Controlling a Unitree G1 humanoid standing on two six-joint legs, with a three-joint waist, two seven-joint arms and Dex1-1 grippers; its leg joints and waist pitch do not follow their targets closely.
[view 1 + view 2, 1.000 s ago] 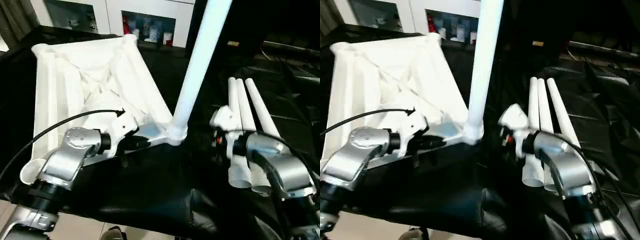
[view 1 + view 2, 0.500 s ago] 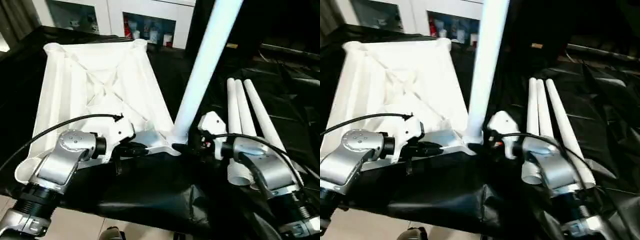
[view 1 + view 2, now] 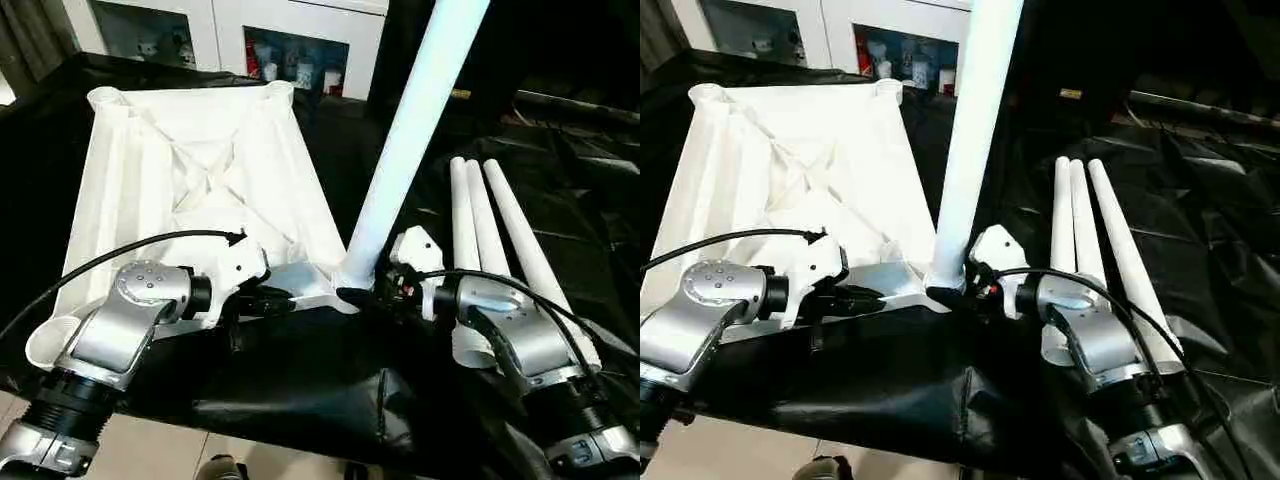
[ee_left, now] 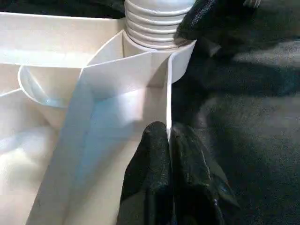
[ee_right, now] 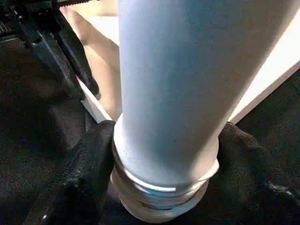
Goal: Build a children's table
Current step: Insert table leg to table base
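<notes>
Left claw [image 4: 168, 140]: our two black fingers are pressed together on a thin upright rib at the near rim of the table top [image 3: 200, 180], just short of the corner socket [image 4: 154, 61].
Right claw [image 5: 159, 154]: our fingers stand apart, one on each side of the ribbed base of the standing leg [image 3: 415, 130]; both pads look to be against it, though we cannot tell how firmly.
Standing leg: it rises from the near right corner socket of the top, leaning a little to our right, and its threaded end sits in the socket with some rings still showing above the rim.
Table top: it lies upside down on the black-covered counter [image 3: 300, 370], ribbed underside up, the far corners toward the cabinet [image 3: 290, 40].
Spare legs [image 3: 490, 240]: three white tapered tubes lie side by side on the black cover to our right of the standing leg, wide threaded ends toward us, behind our right forearm.
Cabinet: white, with glass-fronted shelves holding small items, beyond the far edge of the counter.
</notes>
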